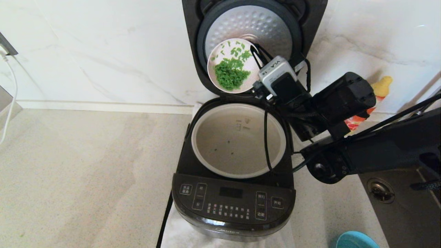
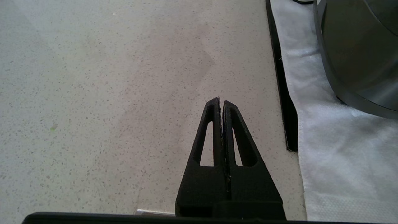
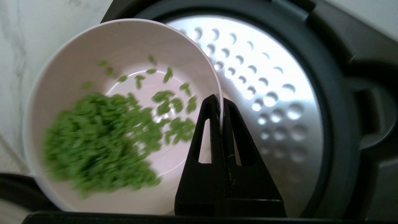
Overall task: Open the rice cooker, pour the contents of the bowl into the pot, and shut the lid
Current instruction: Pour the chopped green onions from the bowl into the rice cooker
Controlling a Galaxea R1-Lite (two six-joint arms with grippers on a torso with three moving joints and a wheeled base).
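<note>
Bare countertop [image 1: 86,165] is seen to the left, where the left gripper [image 2: 221,102] is parked, jaws closed on nothing. The rice cooker [image 1: 234,203] stands open, lid [image 1: 251,27] upright. Above the pot [image 1: 237,141], the tilted bowl [image 1: 231,67] is pinched by its rim in the right gripper [image 3: 221,104].

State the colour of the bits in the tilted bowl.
Green bits in a pale pink bowl, seen best in the right wrist view.

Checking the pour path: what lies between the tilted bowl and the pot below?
Nothing: head view shows only open air between the bowl, pinched by the right gripper, and the pot.
</note>
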